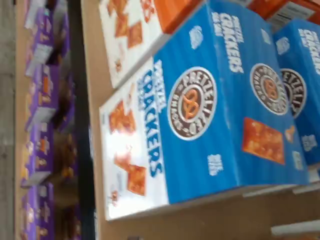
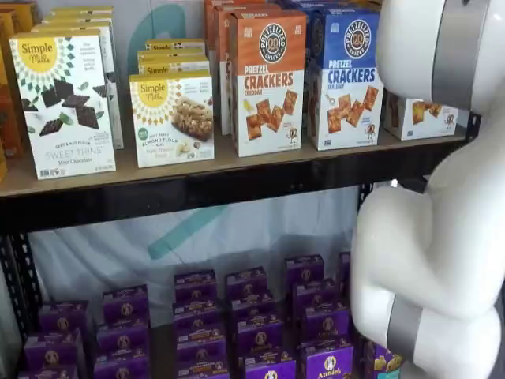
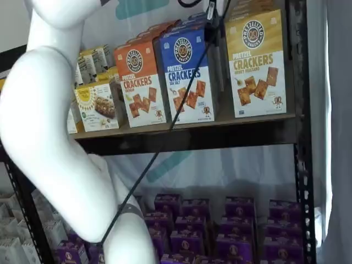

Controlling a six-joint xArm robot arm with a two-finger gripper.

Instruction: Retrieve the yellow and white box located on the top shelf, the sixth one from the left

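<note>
1. On the top shelf [image 3: 220, 125], at the right end of the row: yellow box [image 3: 256, 63], upright, face forward, yellow above and white below with brown crackers pictured.
2. Just left of it, a narrow gap between: blue box [image 3: 186, 77], upright, with more blue boxes in file behind.
3. Next left again, close beside the blue one: orange box [image 3: 141, 85], then smaller pale boxes [image 3: 98, 105] further along.
4. Across the blue box's face: black cable [image 3: 184, 91], slanting down from the upper edge toward the arm [image 3: 49, 143].
5. At that upper edge, above the gap between blue and yellow boxes: a dark piece, possibly the gripper [image 3: 212, 11]; finger gap cannot be told.
6. From the other front camera: yellow box mostly hidden behind the arm [image 2: 442, 221], only its white lower part [image 2: 422, 117] showing right of the blue box [image 2: 342, 79].
7. From the wrist camera, turned sideways and blurred: blue box [image 1: 200, 115] filling the middle, orange box [image 1: 137, 30] beside it.
8. Below the shelf: purple boxes [image 3: 236, 225] in rows.
</note>
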